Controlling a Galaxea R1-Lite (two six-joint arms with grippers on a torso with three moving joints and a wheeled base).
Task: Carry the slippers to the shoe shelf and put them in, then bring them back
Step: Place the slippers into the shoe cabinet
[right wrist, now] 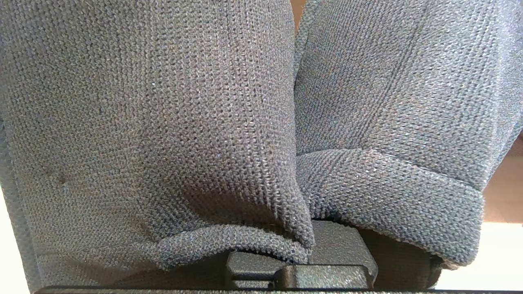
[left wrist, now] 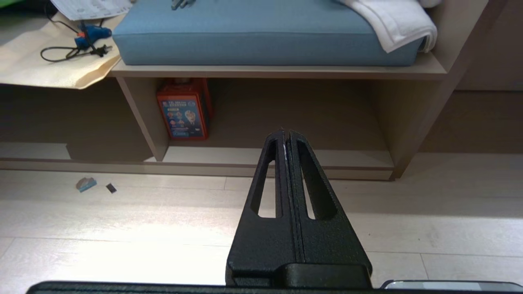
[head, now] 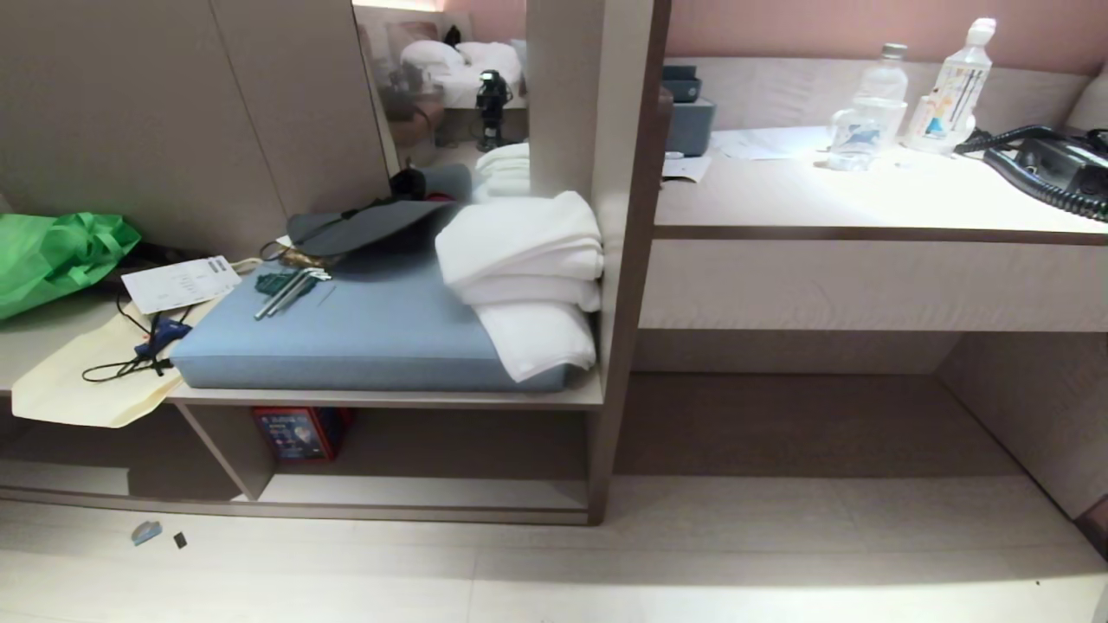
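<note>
Two dark grey knit slippers [right wrist: 261, 122] fill the right wrist view side by side, their folded cuffs draped over the right pincer [right wrist: 300, 265], which is clenched on them; only its black base shows beneath the fabric. The left pincer [left wrist: 286, 136] is clenched on nothing, its two black fingers pressed together above the pale plank floor [left wrist: 122, 228], pointing toward the shoe shelf [head: 415, 493], the low cubby whose pale bottom board holds one red box [head: 299, 433] at its left end. Neither arm appears in the head view. Above the cubby, one blue cushion [head: 363, 337] carries a stack of folded white towels [head: 524, 268], a set of hex keys [head: 290, 290] and a dark grey hat [head: 372, 225]. One green bag [head: 56, 255] lies at far left. On the worktop [head: 866, 203] to the right stand two clear plastic bottles [head: 870, 108] and one black telephone [head: 1052, 164]. Two small scraps [head: 147, 532] lie on the floor.
</note>
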